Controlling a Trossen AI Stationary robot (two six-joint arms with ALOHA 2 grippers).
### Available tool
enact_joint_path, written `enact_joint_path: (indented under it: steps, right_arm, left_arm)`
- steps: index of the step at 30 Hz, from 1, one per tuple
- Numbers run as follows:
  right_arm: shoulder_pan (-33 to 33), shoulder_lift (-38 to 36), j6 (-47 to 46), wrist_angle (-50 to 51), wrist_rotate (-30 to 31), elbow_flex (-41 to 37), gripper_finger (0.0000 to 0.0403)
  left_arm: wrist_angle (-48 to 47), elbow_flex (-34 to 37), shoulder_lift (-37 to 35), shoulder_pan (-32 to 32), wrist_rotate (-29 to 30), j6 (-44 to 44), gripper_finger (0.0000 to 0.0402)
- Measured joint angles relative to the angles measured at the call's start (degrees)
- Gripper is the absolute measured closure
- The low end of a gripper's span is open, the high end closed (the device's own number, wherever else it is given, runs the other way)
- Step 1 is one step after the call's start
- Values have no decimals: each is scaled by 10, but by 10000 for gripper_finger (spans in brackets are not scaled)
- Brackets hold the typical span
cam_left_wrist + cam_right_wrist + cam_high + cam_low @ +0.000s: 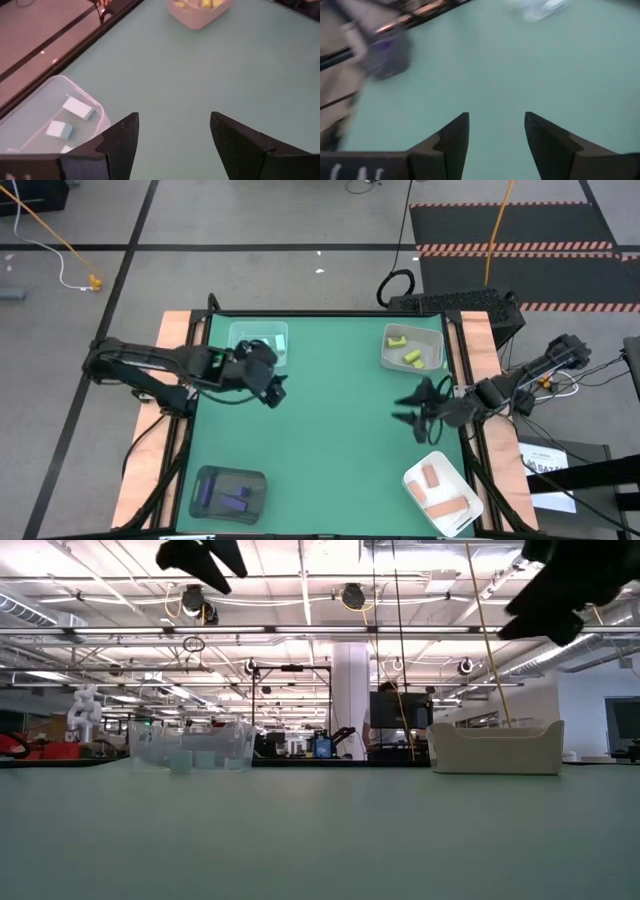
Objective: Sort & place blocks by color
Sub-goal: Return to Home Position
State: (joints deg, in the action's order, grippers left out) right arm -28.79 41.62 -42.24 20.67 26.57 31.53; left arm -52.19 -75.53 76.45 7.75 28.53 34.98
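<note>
Both hang spread and empty — left gripper (274, 388) just below the clear tray (243, 333) at upper left, right gripper (412, 410) at centre right, above the white tray (409, 477). Every block I see sits in a corner tray — teal blocks (77, 107) nearest my left arm.

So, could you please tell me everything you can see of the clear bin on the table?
The clear bin is a see-through, plastic-looking tub with rounded corners, standing upright on the green table, at its upper left corner in the high view. It holds light teal blocks on its floor; the left wrist view shows three. The open left gripper hangs above the table beside it, not touching it.
</note>
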Motion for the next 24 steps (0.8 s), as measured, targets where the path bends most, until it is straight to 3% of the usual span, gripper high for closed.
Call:
enact_joint_path:
  steps: [4,14,18,21,24]
  right_arm:
    - [59,-3,53,-2,50,0,222]
    - [242,-3,191,-80,47,-6,222]
    - [317,-3,248,-214,-9,-52,222]
    - [359,-2,282,-373,-52,-115,222]
    - [385,-3,292,-534,-58,-181,222]
  left_arm:
    - [-29,0,-36,0,12,3,158]
    - [-69,0,-82,0,21,34,158]
    - [-82,0,-84,0,29,42,158]
    - [-83,0,-83,0,30,43,158]
    - [-83,0,-84,0,30,46,158]
